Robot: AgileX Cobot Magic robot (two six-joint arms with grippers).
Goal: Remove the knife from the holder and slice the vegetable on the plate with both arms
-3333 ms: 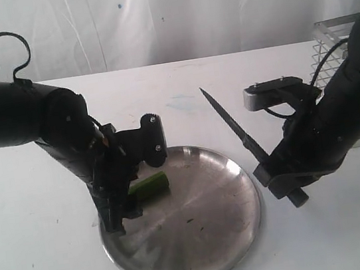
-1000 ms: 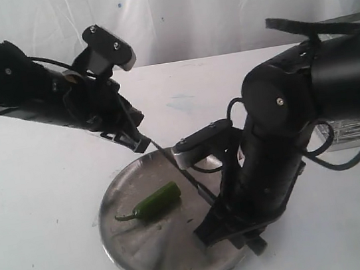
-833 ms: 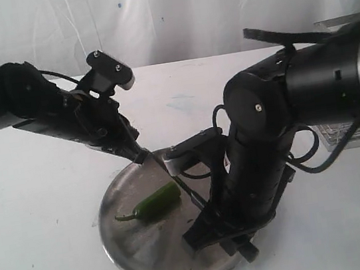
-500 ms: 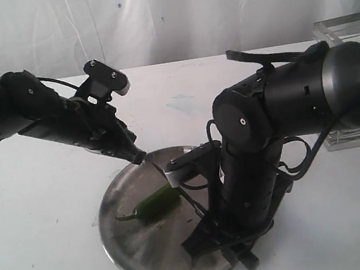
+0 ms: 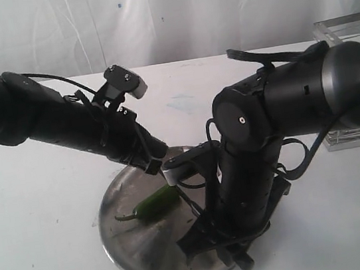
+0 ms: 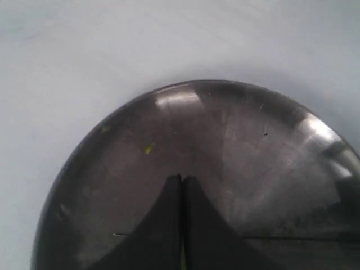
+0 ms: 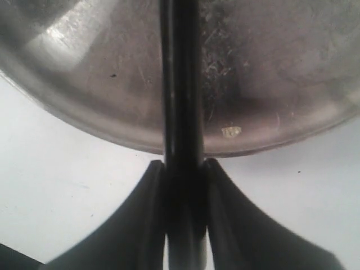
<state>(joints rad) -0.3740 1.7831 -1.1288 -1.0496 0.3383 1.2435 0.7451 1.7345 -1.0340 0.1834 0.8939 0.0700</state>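
The right claw (image 7: 183,169) pinches the knife (image 7: 181,84); the left claw (image 6: 181,185), pressed together, seems off the vegetable (image 5: 156,203), which may roll when cut.

Three seconds back the left gripper (image 5: 153,165) stood over the 9 o'clock side of the plate (image 5: 136,245), down on the pepper (image 5: 156,203). It has since let go and lifted clear. In the last half second it slid from the 11 o'clock rim to about 12 o'clock, its jaws pressed together on nothing. The pepper now lies free, left of the plate's centre, stem toward 8 o'clock. The right gripper (image 5: 206,237) earlier held the knife (image 5: 183,193) raised beyond the plate's 3 o'clock edge. It has swung in over the 5 o'clock rim, and the blade now slants low across the plate, tip toward 11 o'clock, just beside the pepper.
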